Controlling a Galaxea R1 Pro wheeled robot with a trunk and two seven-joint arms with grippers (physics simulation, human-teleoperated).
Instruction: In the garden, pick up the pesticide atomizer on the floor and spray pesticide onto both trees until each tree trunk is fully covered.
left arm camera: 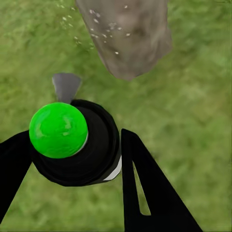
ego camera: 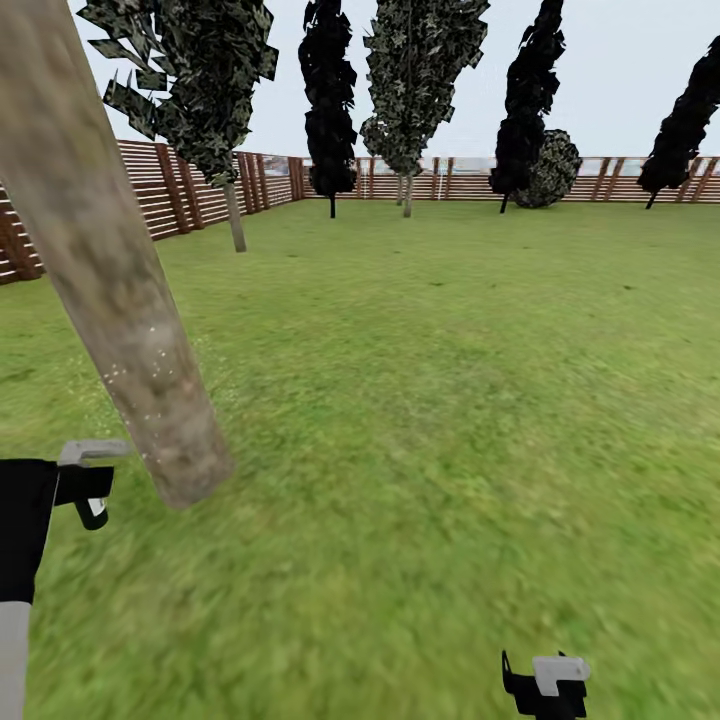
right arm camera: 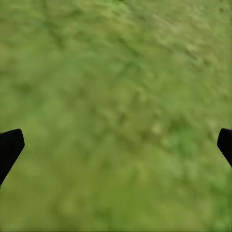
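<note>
Atomizer held beside the speckled tree trunk

The left gripper (left arm camera: pixel 72 159) pinches the pesticide atomizer (left arm camera: pixel 72 142) near the tree trunk (ego camera: pixel 110 290), dotted with white specks (left arm camera: pixel 104 31); the right gripper (right arm camera: pixel 116 145) hangs spread above the grass (ego camera: pixel 450 400).

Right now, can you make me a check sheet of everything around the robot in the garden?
Surface: blurry green grass floor.
Job's things: pesticide atomizer, black with a green cap, nozzle toward the near tree trunk; white pesticide specks on the trunk's lower part. A second bare-trunked tree stands by the fence.
Clutter: nothing seen.
Grippers: left tool shut on the atomizer; right tool open over grass, holding nothing.
Cables: nothing seen.
Surroundings: brown slat fence, dark conifers, a round shrub, pale sky.
</note>
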